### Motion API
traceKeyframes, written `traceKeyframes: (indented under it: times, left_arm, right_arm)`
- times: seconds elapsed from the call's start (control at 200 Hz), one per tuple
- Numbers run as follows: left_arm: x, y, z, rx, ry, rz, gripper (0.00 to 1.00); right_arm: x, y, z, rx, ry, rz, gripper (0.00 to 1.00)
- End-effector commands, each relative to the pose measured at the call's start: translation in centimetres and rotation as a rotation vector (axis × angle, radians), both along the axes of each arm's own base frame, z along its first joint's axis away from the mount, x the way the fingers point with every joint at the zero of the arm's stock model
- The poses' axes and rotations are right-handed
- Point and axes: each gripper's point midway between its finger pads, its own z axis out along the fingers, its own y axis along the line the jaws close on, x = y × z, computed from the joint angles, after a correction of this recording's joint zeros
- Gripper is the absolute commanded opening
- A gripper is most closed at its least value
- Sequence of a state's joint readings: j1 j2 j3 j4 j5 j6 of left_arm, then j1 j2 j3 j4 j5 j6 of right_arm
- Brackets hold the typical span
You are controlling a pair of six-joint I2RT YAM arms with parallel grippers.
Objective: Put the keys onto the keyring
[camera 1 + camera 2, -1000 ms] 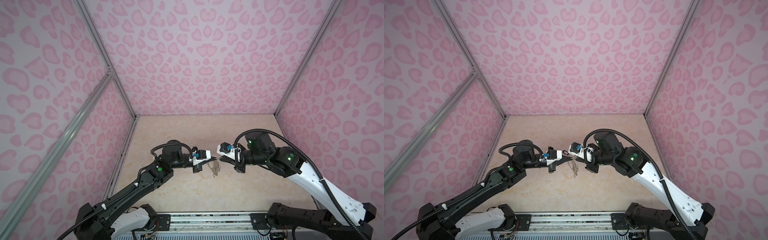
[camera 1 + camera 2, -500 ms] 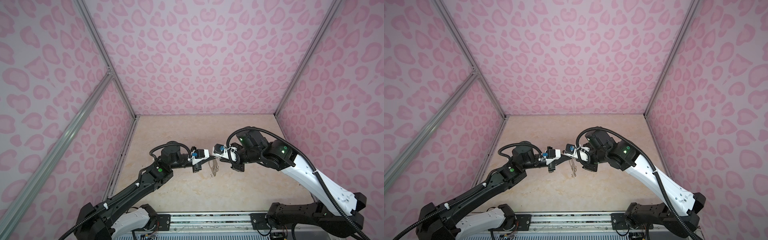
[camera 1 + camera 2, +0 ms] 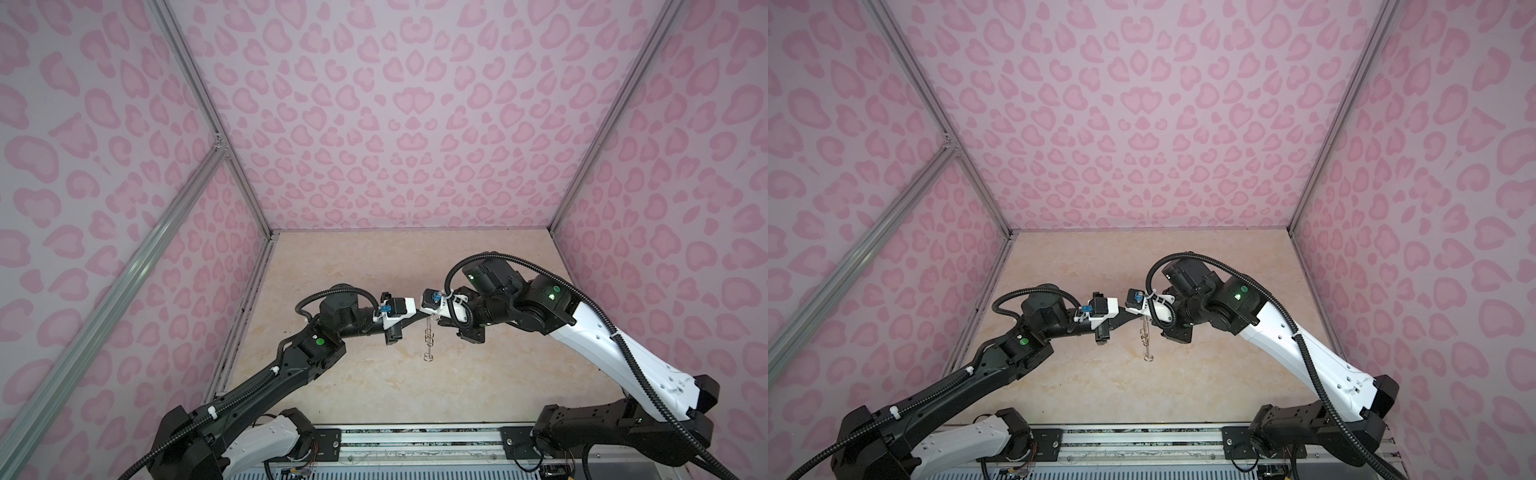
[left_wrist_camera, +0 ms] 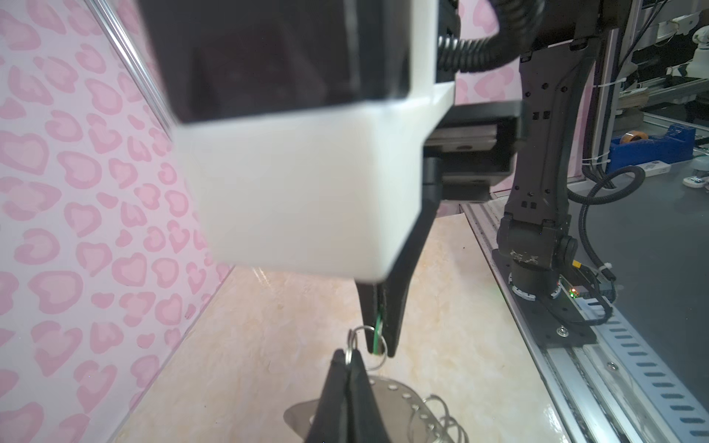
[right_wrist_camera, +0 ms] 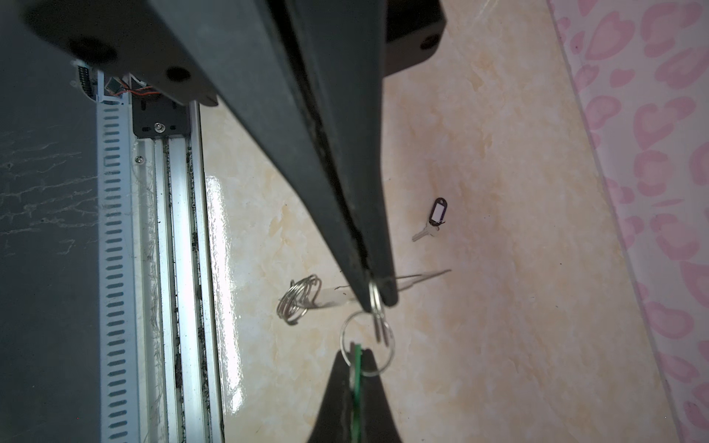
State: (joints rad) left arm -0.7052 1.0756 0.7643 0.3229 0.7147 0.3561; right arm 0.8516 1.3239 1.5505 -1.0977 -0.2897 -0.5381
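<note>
Right wrist view: one black key point(image 5: 431, 217) flat on table point(image 5: 498, 307); right gripper point(image 5: 355, 354) clamped on one green key point(image 5: 357, 366); left gripper point(image 5: 378, 299) pinching split ring point(image 5: 375, 308) of one keyring point(image 4: 387, 395).

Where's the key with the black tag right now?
Only the right wrist view shows it: the black-tagged key lies alone on the beige tabletop, nearer the pink wall than the rail.

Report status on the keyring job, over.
Both shut: left gripper on a keyring split ring, right gripper on green key, tips close. Loose on table: black key. Keyring between grippers.
</note>
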Motion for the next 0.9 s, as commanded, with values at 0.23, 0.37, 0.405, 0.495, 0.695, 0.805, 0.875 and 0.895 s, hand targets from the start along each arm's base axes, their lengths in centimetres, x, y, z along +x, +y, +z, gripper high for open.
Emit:
traceKeyframes:
  times: [0.23, 0.37, 0.405, 0.495, 0.695, 0.805, 0.875, 0.895]
  left_arm:
    - [-0.30, -0.08, 1.43, -0.054, -0.036, -0.022, 0.03]
    - [-0.32, 0.00, 1.20, -0.051, -0.034, -0.018, 0.03]
    - [-0.30, 0.00, 1.15, -0.051, -0.035, -0.016, 0.03]
    - [-0.28, 0.06, 1.06, -0.051, -0.036, -0.012, 0.03]
    - [-0.23, 0.16, 1.25, -0.056, -0.044, -0.003, 0.03]
    - [-0.16, 0.23, 1.27, -0.058, -0.047, 0.004, 0.03]
    - [-0.17, 0.24, 1.22, -0.059, -0.046, 0.004, 0.03]
    - [-0.18, 0.25, 1.25, -0.060, -0.046, 0.004, 0.03]
  right_arm:
    - [-0.14, 0.60, -0.34, -0.007, 0.036, 0.010, 0.00]
    - [0.05, 0.65, 0.15, 0.009, 0.024, 0.003, 0.00]
    - [0.05, 0.71, 0.26, 0.013, 0.022, 0.004, 0.00]
    - [0.06, 0.70, 0.40, 0.020, 0.026, 0.000, 0.00]
    - [0.10, 0.56, 0.30, 0.007, 0.046, -0.008, 0.00]
    - [0.09, 0.46, 0.43, -0.004, 0.049, -0.009, 0.00]
    - [0.09, 0.31, 0.45, -0.015, 0.054, -0.013, 0.00]
    - [0.10, 0.30, 0.39, -0.019, 0.056, -0.013, 0.00]
